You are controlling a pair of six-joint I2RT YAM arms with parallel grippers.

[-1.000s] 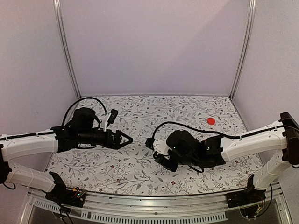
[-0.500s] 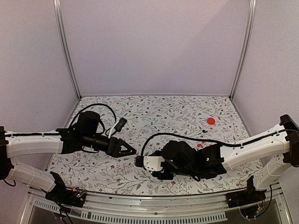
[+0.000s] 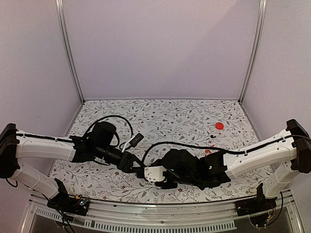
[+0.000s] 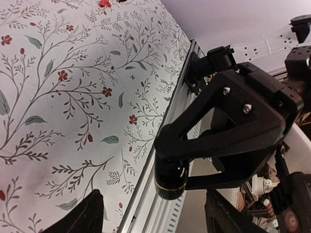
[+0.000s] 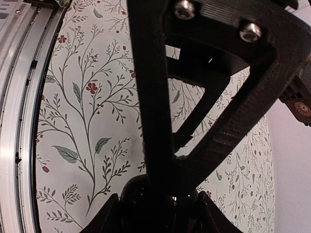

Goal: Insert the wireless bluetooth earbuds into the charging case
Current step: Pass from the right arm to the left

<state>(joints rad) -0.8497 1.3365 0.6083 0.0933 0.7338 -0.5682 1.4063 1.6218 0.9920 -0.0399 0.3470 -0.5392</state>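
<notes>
Top external: both claws meet near-centre over the table (image 3: pixel 165 112). Left claw (image 4: pixel 160 214) is spread wide. Right claw (image 5: pixel 158 213) is clenched on a black round case (image 4: pixel 170 178). Red earbud (image 3: pixel 208 151) lies on the table, right of centre, beside the right forearm.

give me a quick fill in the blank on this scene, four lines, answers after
1. The small round red plastic piece lies on the ___ arm's side of the table.
2. The white tablecloth shows leafy twigs with small ___ flowers.
3. The cable looping over the left wrist is ___.
4. With the left gripper and right gripper meeting far from it, the red piece is held by ___ gripper.

Missing words: right; red; black; neither
</notes>
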